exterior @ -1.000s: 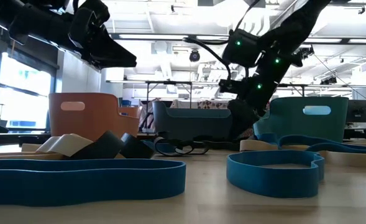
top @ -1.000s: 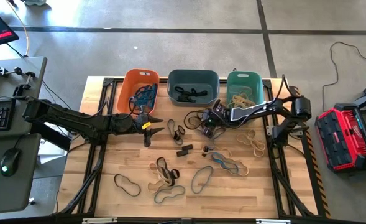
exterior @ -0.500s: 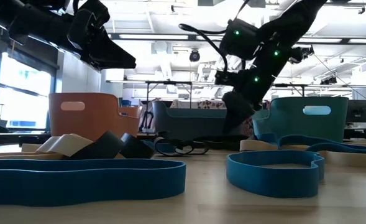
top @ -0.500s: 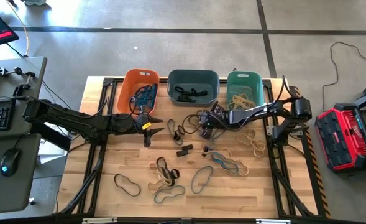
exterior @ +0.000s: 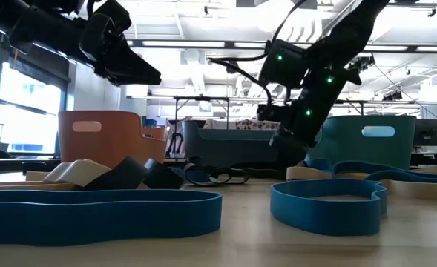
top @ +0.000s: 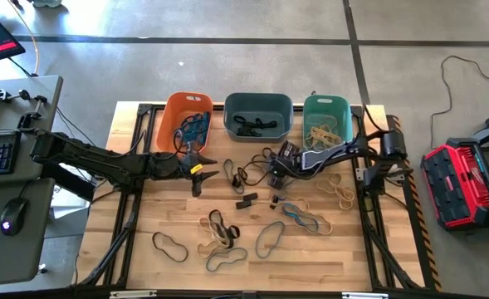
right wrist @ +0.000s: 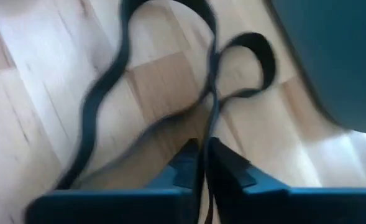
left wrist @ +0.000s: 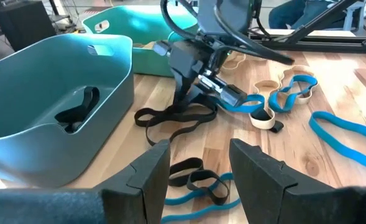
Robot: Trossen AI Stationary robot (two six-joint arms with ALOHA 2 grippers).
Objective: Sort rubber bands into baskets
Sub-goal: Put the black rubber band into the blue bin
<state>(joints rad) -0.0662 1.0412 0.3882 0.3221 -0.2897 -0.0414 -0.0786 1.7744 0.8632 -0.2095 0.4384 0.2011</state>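
Note:
Three baskets stand along the table's far edge: orange point(top: 178, 116), slate point(top: 258, 104) and teal point(top: 327, 110). Each holds some rubber bands. A black rubber band point(left wrist: 170, 118) lies in slack loops on the wood in front of the slate basket. My right gripper point(right wrist: 203, 144) is down on it, shut on one strand; it also shows in the high view point(top: 271, 172). My left gripper point(left wrist: 198, 163) hovers open in front of the orange basket, above the table point(top: 208, 170), with nothing between its fingers. My right gripper pinches a single thin strand of the black rubber band point(right wrist: 209, 124) between its two fingers. The fingers slant down from the table's right side. The rest of the band lies slack on the wood in loops point(right wrist: 248, 46).
Loose blue, tan and dark bands lie scattered over the table's middle and near half: a blue one point(top: 304, 218), tan ones point(top: 337, 189), dark ones point(top: 169, 247). Two blue bands point(exterior: 99, 211) lie close to the low camera. A red case point(top: 460, 183) sits on the floor right of the table.
My right gripper has sunk toward the table and shifted a little toward the near edge, onto the black band in front of the slate basket. My left arm has kept still.

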